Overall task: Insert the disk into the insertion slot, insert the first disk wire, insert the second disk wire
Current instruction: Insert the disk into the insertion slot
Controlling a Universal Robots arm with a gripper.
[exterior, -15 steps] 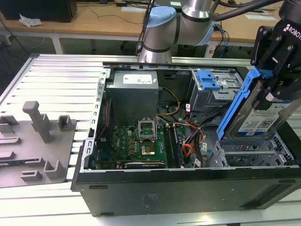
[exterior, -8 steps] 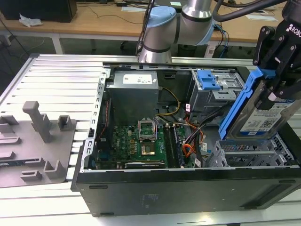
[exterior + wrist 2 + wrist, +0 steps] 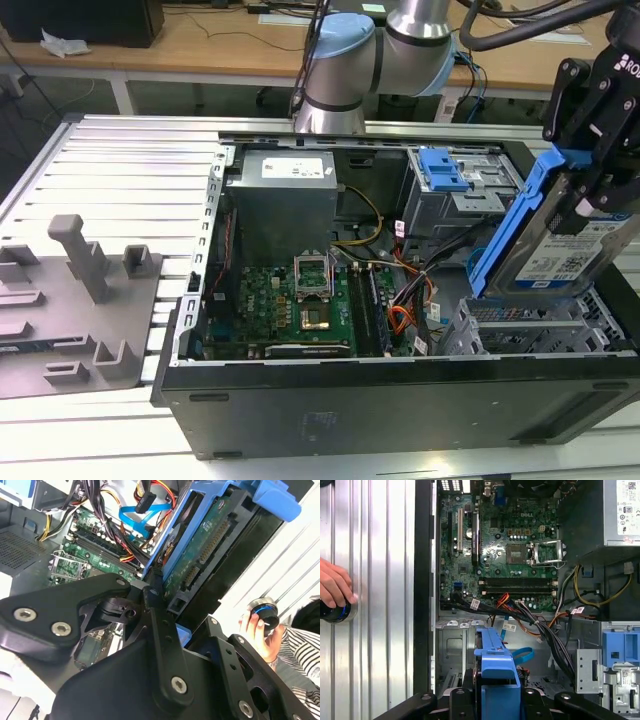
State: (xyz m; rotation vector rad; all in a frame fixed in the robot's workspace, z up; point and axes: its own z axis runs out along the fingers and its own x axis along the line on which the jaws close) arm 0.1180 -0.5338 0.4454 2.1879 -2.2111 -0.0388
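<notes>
Above the insertion slot (image 3: 515, 325), the hand (image 3: 592, 198) grips the labelled disk (image 3: 565, 258).

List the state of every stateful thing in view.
gripper: shut on the disk
disk: held tilted over the insertion slot, not seated
insertion slot: no disk in it
computer case: side panel off
blue wire: loose, not plugged into disk

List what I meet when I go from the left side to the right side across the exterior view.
Grey peg fixture → motherboard → grey metal bay with blue latch → disk in its blue carrier, tilted and gripped by the claw.
</notes>
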